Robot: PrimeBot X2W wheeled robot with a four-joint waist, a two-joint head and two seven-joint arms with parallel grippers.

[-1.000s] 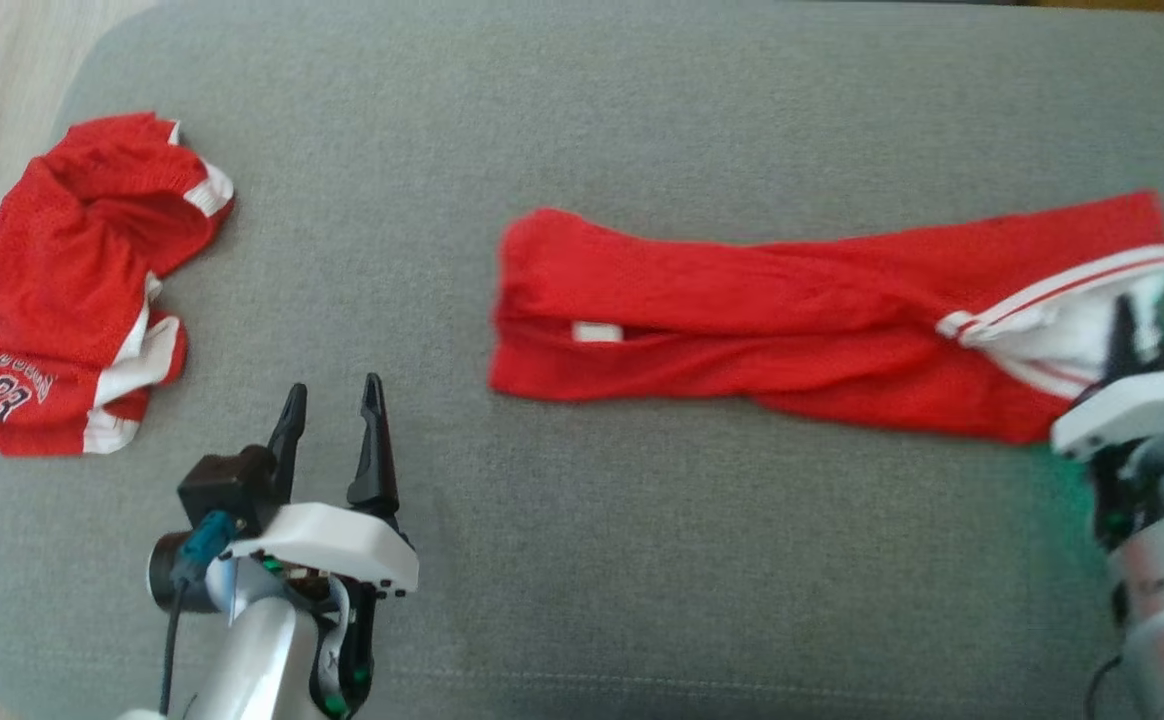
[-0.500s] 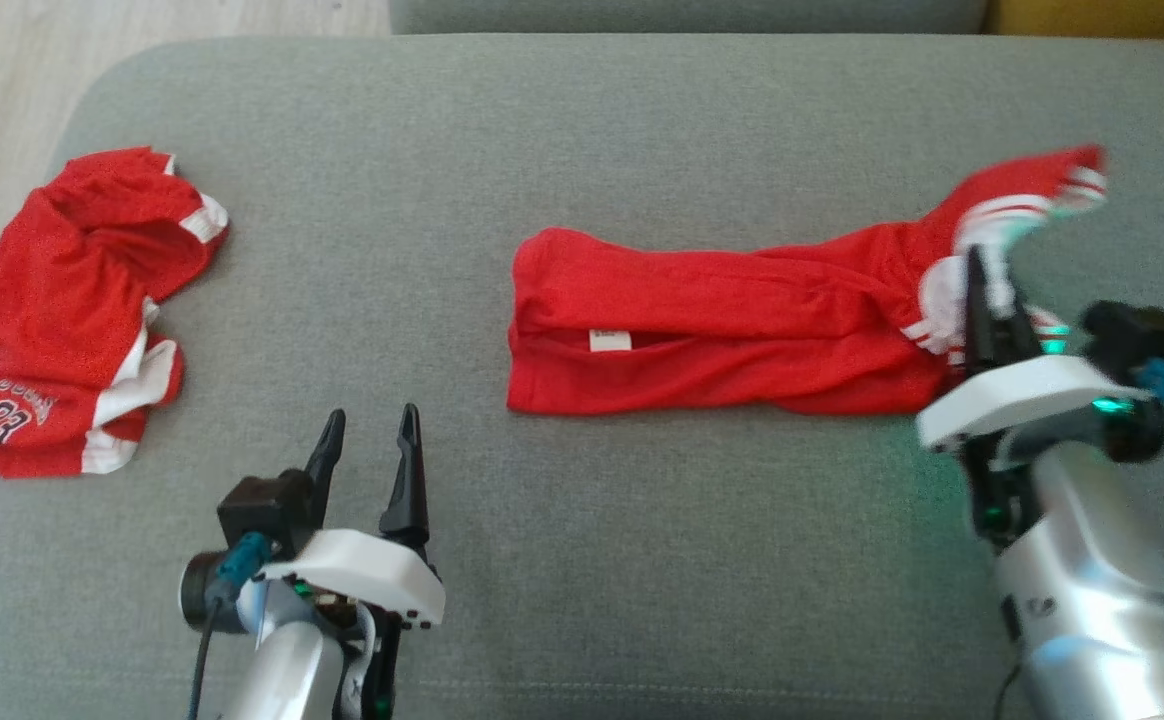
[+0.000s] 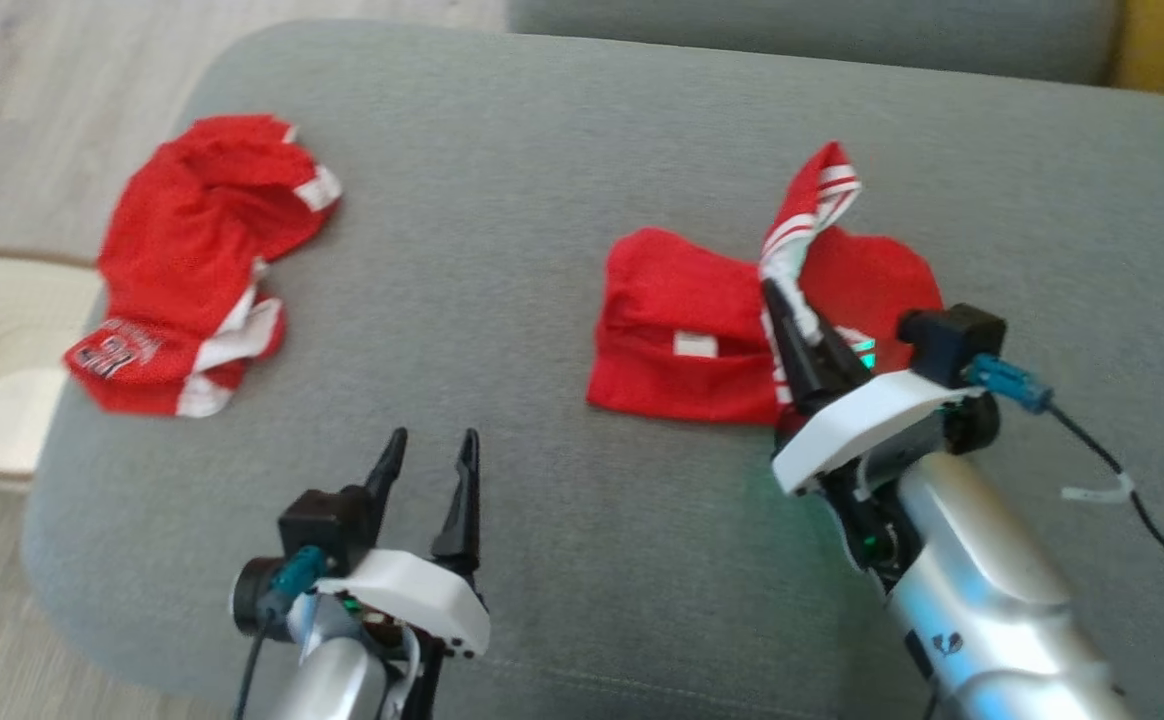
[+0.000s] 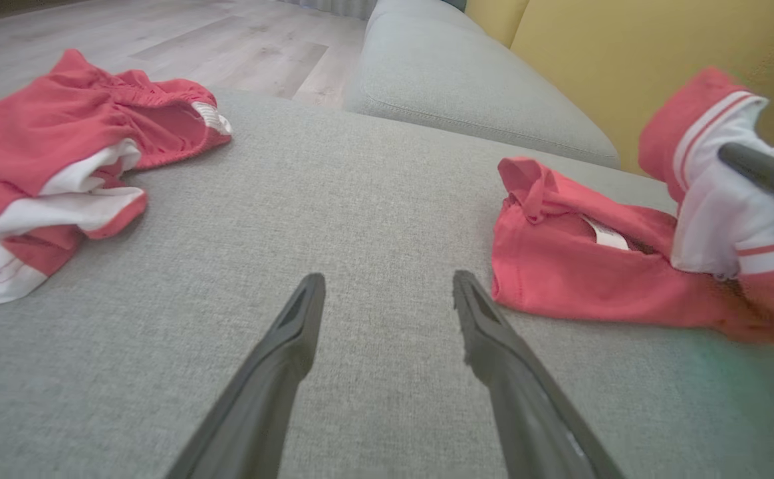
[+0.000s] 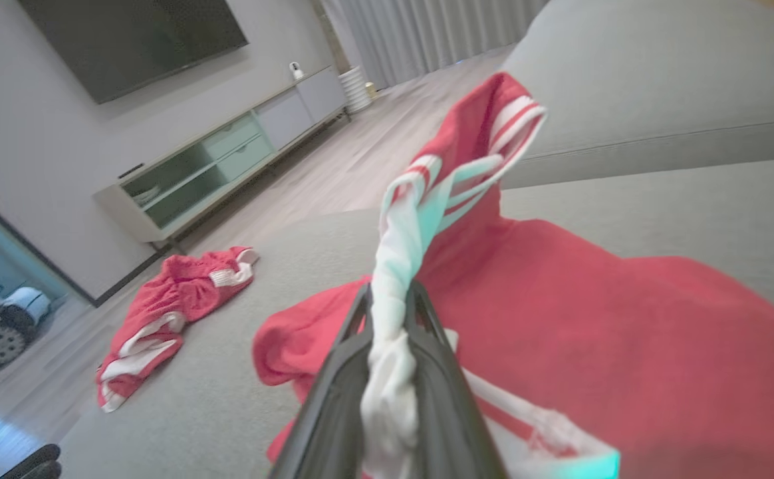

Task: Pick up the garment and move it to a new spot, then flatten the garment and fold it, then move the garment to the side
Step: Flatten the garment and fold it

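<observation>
The garment (image 3: 682,310), bright red mesh with a small white label, lies on the grey cushion (image 3: 542,180) right of centre. Its white-striped end stands lifted above the rest. My right gripper (image 3: 774,295) is shut on that white-lined end, over the garment's middle. In the right wrist view, white fabric is bunched between the right gripper's (image 5: 390,296) fingers, and the garment's (image 5: 593,319) red body spreads below. My left gripper (image 3: 434,440) hovers open over bare cushion near the front edge, left of the garment (image 4: 560,279). Nothing lies between the left gripper's (image 4: 387,283) fingers.
A second red garment (image 3: 192,260) with white trim lies crumpled near the cushion's left edge. Wooden floor (image 3: 32,90) lies beyond that edge. Another grey cushion (image 4: 467,86) and a yellow sofa back stand behind. A TV cabinet (image 5: 227,159) stands across the room.
My right gripper has carried the striped end up and leftward over the garment, which now lies doubled and much shorter. The head view has shifted. The left gripper stays open.
</observation>
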